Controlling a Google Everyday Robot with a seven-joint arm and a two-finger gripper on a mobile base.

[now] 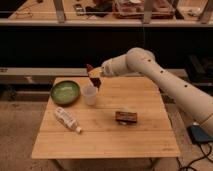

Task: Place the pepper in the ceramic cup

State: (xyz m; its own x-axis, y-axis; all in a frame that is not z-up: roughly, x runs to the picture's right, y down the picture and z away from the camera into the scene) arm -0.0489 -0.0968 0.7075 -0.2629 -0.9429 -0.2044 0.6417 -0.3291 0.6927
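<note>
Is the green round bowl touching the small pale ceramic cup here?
Cannot tell. In the camera view the green round bowl and pale ceramic cup sit edge to edge; the gripper hovers above the cup.
</note>
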